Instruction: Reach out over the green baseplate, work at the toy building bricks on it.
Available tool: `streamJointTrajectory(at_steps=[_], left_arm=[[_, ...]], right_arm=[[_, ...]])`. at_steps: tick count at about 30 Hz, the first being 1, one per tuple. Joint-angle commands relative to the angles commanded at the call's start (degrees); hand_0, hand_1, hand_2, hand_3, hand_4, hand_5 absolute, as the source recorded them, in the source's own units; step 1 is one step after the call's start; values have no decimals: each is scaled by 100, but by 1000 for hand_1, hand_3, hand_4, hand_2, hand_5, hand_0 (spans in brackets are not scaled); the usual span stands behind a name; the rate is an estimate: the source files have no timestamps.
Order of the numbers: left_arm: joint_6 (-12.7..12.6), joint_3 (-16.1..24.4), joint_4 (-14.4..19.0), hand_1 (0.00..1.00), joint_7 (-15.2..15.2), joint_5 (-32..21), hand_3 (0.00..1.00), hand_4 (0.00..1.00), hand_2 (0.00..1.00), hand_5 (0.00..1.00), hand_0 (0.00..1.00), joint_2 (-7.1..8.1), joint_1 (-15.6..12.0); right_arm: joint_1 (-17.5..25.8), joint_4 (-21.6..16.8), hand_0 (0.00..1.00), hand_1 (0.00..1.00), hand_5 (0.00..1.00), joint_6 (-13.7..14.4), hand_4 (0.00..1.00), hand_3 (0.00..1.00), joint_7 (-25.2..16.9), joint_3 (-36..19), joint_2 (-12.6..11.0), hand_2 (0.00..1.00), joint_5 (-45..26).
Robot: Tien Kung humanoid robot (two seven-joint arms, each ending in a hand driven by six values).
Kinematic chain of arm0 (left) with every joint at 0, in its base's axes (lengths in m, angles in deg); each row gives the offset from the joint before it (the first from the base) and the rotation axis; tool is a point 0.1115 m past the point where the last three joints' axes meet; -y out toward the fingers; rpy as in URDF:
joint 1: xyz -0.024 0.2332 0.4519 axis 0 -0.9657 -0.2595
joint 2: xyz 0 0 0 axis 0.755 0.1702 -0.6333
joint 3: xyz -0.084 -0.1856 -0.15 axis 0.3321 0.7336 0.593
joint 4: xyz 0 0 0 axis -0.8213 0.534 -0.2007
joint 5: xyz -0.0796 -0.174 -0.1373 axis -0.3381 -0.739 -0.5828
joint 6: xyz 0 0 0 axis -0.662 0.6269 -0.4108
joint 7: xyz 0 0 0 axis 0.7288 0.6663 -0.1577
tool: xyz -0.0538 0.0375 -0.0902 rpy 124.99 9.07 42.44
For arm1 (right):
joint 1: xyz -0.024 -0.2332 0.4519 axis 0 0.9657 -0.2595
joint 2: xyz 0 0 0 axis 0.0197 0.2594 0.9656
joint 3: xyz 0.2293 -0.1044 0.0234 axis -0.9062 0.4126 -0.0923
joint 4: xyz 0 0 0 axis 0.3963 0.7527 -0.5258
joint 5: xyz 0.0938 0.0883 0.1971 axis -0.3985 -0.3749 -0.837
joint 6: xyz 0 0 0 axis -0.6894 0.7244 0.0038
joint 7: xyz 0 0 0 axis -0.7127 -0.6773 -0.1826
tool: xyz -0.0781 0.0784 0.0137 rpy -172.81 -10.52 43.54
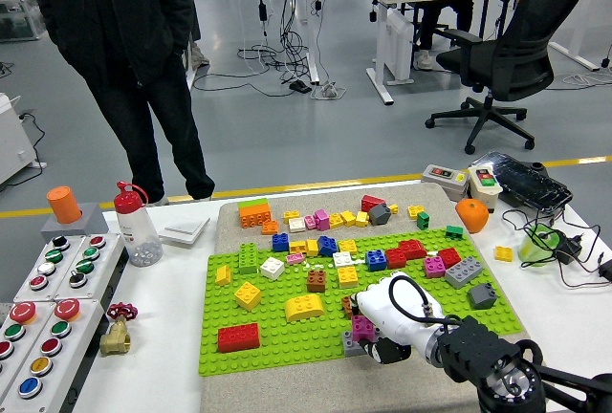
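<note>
Over green baseplate (287, 336), right hand (381, 322), unlabelled.

White, glossy, rounded shell on the right hand (387, 322), almost like moulded plastic, with black showing at the finger joints underneath. Thin black cable (413, 291) looping up over the back of it. Chunky black wrist (466, 353) behind, stepped and ring-shaped, then a matte black forearm (531, 389) running off the bottom corner. Far side: person (129, 59) all in black, jacket and trousers.
</note>
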Motion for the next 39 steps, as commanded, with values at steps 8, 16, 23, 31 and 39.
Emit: streamJointTrajectory(at_steps=[8,16,23,31,39], left_arm=[[-5,-17,1,600,0,-19,444,353,609,986,634,2,-3],[-4,-28,3,600,3,-28,444,353,608,986,634,3,-4],[-6,-30,3,600,1,-28,444,354,608,984,633,5,0],[-11,-17,2,600,6,-10,443,353,607,983,633,13,8],[-19,-17,0,600,4,-11,444,352,607,982,633,16,17]], right_arm=[[-119,134,140,277,321,53,584,543,-2,170,107,511,0],[-239,317,150,280,322,210,583,543,-68,337,148,511,0],[-337,424,151,280,322,348,583,545,-132,494,134,512,0],[-372,474,155,285,323,419,583,545,-162,554,99,514,0],[-449,498,173,291,323,562,584,545,-211,670,40,516,0]])
